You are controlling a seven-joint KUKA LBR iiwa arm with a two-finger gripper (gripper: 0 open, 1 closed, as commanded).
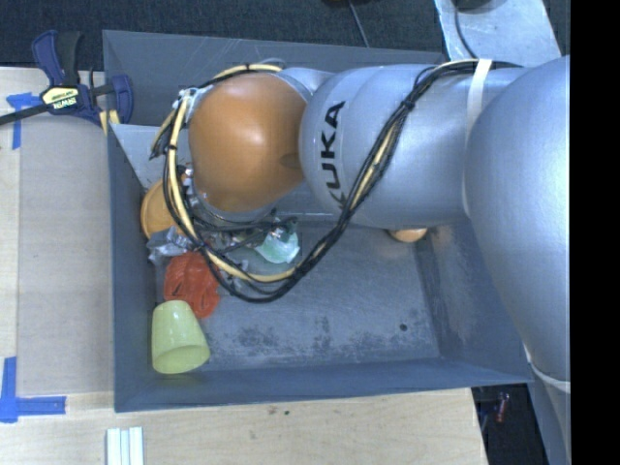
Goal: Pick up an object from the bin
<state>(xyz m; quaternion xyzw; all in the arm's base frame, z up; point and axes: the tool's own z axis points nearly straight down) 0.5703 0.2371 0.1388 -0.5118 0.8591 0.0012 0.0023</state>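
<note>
My gripper (215, 229) is low in the bin's left half, mostly hidden under the wrist's cover and cables. Just below it lies a red crumpled thing (191, 284). A small grey scrap (163, 251) touches the red thing's upper left. An orange rounded thing (154, 211) sits at the gripper's left, against the bin's left wall. A pale teal thing (280, 248) peeks out at the gripper's right, partly covered by cables. A yellow-green cup (178, 338) lies on its side in the front left corner.
A tan rounded thing (408, 232) shows under the arm at the middle right. The arm spans the bin from the right and hides its back half. Bare grey floor stretches along the front from the middle to the right.
</note>
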